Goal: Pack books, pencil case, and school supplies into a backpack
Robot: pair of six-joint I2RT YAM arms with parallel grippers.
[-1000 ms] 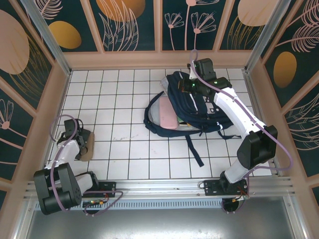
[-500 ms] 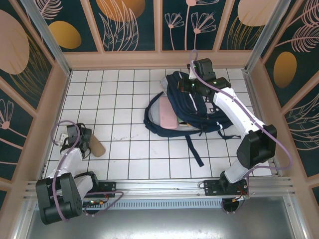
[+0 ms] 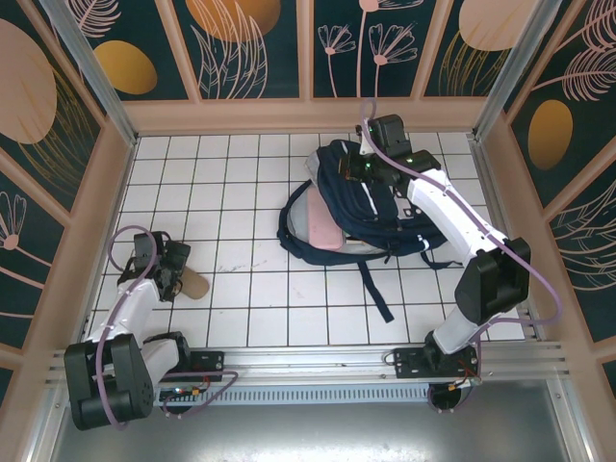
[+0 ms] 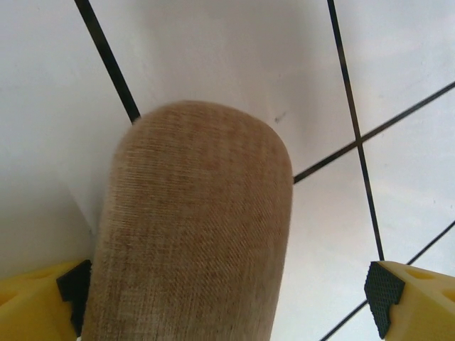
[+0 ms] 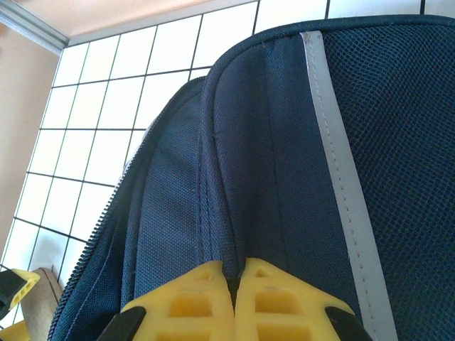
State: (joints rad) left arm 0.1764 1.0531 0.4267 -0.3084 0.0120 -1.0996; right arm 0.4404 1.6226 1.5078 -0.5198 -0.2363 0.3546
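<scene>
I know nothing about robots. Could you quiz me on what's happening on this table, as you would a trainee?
1. True or false: the right gripper is shut, pinching the fabric of the backpack.
2. The left gripper is open. What lies between its fingers? A) a yellow book B) a tan fabric roll C) a white packet
3. Which gripper is working nearer the far side of the table?

Key: 1 true; 2 B; 3 the right one.

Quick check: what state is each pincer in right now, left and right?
Left pincer: open wide, tan pouch lying between its fingers, not clamped.
Right pincer: shut on a fold of the backpack.
</scene>
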